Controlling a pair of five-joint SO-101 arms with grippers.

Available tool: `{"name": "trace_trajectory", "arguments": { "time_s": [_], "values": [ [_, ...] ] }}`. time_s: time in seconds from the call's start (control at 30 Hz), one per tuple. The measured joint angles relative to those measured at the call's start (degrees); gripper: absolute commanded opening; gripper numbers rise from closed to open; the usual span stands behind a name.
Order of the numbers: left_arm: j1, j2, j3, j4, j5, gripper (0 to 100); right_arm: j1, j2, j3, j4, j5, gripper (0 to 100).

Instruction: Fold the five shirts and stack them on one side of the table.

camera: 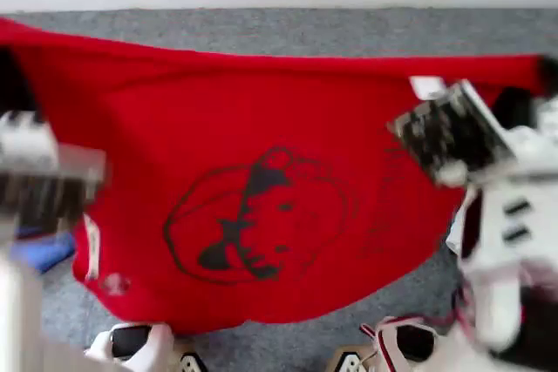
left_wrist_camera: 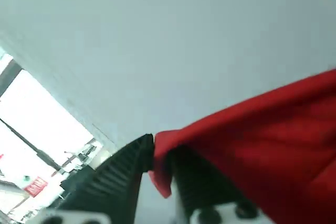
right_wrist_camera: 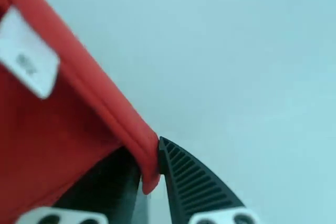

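1. High view: a red shirt (camera: 261, 128) hangs spread in the air above the grey tabletop (camera: 288, 32). Its upper edge is pulled taut and its printed face is toward the camera.
2. Its long axis runs side to side across the tabletop. A white label (camera: 427, 86) sits near the right end of the upper edge.
3. The left tool (left_wrist_camera: 160, 153) is clamped on one upper corner, and the right tool (right_wrist_camera: 148, 167) on the other.
4. To do this step well, probably hold both corners level and the edge tight. Then lower the shirt evenly so that it lands flat and unwrinkled, ready for folding.
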Motion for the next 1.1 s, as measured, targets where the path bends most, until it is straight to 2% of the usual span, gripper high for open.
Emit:
{"name": "trace_trajectory", "arguments": {
  "time_s": [0.1,0.2,0.33,0.43,0.6,0.77,0.97,1.1],
  "values": [
    [1.2,3.5,10.1,0.1,-0.2,1,-4.1,2.9,9.3,1.2,0.0,0.9],
    [3.0,8.7,20.8,-1.8,-0.4,1,-6.6,5.7,21.1,-2.8,0.0,0.9],
    [4.7,16.3,31.5,-10.6,-0.4,1,-7.4,8.7,35.5,-17.1,-1.1,0.9],
    [4.7,23.3,34.5,-19.2,-0.4,1,-7.5,13.4,41.8,-29.1,-1.2,0.9],
    [4.7,35.7,34.7,-32.0,-0.4,1,-7.5,24.3,42.5,-46.2,-0.7,0.9],
    [4.8,44.7,32.1,-41.8,-0.4,1,-7.5,37.0,39.5,-60.9,3.6,0.9],
    [5.0,54.1,20.7,-41.9,-0.4,1,-8.2,51.2,30.0,-72.4,12.0,0.9],
    [5.1,58.4,11.3,-34.7,-0.4,1,-8.8,56.9,24.4,-73.7,12.7,0.9]
  ]
}}
